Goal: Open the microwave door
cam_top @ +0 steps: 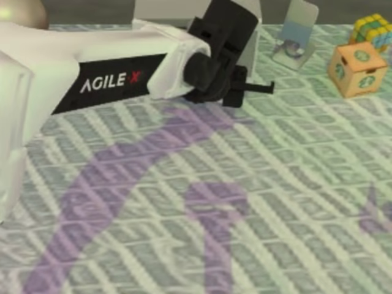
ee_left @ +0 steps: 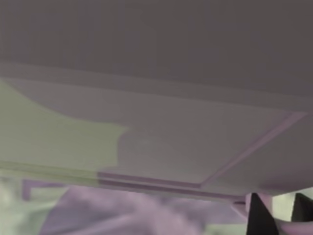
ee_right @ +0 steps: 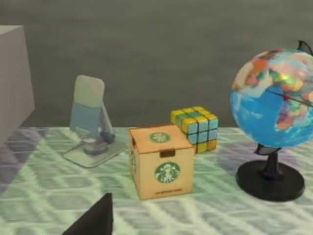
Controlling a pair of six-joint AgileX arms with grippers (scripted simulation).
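Note:
The light grey microwave [cam_top: 160,9] stands at the table's far edge, mostly hidden behind my left arm; its side also shows in the right wrist view [ee_right: 12,78]. The microwave door [ee_left: 161,132], with its darker inset window, fills the left wrist view at a slant. My left gripper [cam_top: 260,89] is at the microwave's front. Its dark fingers [ee_left: 259,218] stand close together at the door's lower corner, a pale strip of the door between them. My right arm is out of the top view; one dark fingertip [ee_right: 95,220] shows.
At the far right stand an orange cardboard cube [cam_top: 356,67], a colour-tiled puzzle cube [cam_top: 373,29] and a phone stand [cam_top: 297,33]. A globe [ee_right: 274,98] on a black base is beside them. My left arm [cam_top: 110,79] spans the far left.

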